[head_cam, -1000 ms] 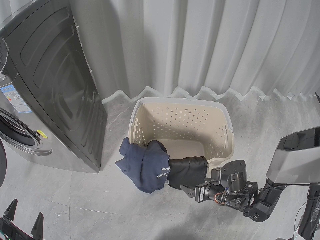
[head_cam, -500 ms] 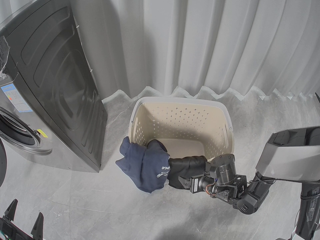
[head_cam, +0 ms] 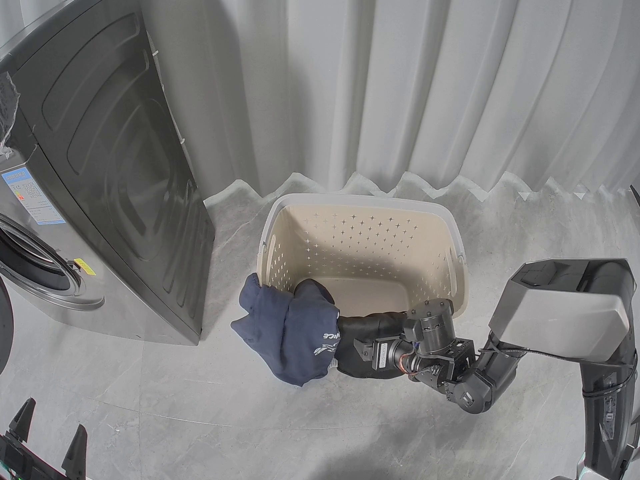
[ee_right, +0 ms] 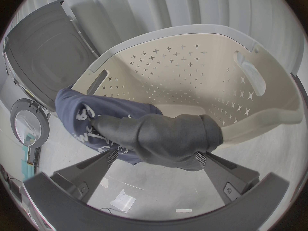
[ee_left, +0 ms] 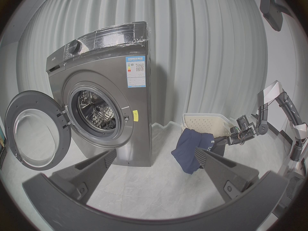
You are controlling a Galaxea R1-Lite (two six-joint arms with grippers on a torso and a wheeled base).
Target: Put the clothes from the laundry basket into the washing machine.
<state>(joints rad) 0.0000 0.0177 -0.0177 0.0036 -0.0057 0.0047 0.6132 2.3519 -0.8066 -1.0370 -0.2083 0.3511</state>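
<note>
Right end effector [ee_right: 156,158] sits low at the near rim of the laundry basket [head_cam: 360,200]. Its fingers are spread wide to either side of a dark grey garment [ee_right: 173,135] draped over that rim. The cloth bulges between them, and nothing is gripped yet, though it is hard to tell whether the pads already press it. Just beside the grey piece, on the side toward the washing machine [ee_left: 138,135], a navy garment [head_cam: 287,341] hangs over the same rim and down the outside, the two overlapping. The machine stands to the robot's left with its door [ee_left: 35,129] swung open. Left end effector [ee_left: 154,152] is held high, fingers apart and empty, well apart from the clothes. The step in hand looks like the grab itself. The next move calls for closing on the grey bundle, lifting it clear of the rim without dragging the navy piece to the floor, then carrying it left to the drum opening.
</note>
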